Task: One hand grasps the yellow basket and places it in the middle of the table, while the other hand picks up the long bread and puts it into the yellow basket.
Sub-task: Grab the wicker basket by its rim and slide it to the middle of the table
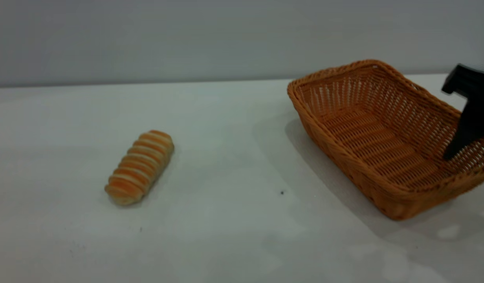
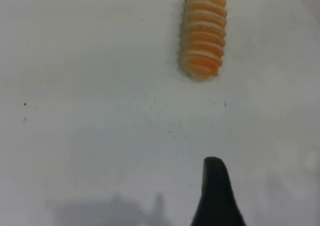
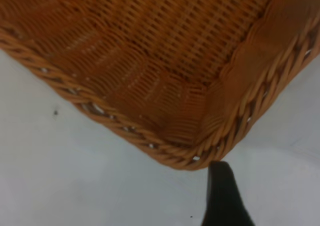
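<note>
The yellow basket (image 1: 383,133) stands at the table's right side, away from the middle, and is empty. My right gripper (image 1: 472,167) is at its right wall: one black finger (image 1: 466,125) hangs over the inside, and a bit of black shows outside the wall at the picture's edge. In the right wrist view one finger (image 3: 220,191) sits just outside the basket's braided corner (image 3: 190,158), gripping nothing. The long bread (image 1: 140,167) lies alone on the left of the table (image 1: 234,220). My left gripper is out of the exterior view. Its one visible finger (image 2: 215,191) hovers short of the bread (image 2: 202,33).
A grey wall runs behind the table's far edge. A few dark specks (image 1: 282,192) mark the white surface between the bread and the basket.
</note>
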Controlling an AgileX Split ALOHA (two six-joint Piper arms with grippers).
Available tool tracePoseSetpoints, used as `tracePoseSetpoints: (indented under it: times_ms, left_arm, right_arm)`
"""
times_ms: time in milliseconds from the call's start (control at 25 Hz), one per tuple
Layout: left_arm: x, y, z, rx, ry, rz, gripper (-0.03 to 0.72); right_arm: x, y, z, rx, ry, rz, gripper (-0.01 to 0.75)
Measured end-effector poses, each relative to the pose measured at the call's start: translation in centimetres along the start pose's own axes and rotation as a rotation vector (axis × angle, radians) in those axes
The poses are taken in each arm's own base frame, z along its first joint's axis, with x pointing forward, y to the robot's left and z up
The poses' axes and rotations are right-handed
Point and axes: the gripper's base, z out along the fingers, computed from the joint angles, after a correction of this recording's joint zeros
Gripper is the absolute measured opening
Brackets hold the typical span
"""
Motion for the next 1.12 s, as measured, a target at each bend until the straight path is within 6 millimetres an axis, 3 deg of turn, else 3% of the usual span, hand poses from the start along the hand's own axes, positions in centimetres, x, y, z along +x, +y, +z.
tracePoseSetpoints:
  times_ms: [920,1040,1120]
  left_arm:
    - [0.0,0.0,0.0,0.0,-0.005,0.029,0.559]
    - [-0.1,0.0,0.0,0.0,-0.006,0.041,0.559]
    - [-0.1,0.0,0.0,0.0,-0.008,0.046,0.559]
  right_arm:
    - [-1.1,-1.3,6.1,0.046,-0.027,0.05,0.516]
    - [-1.3,-1.1,7.2,0.054,-0.024,0.05,0.476]
    - [-1.4,-1.1,7.9,0.062,-0.018,0.052,0.411]
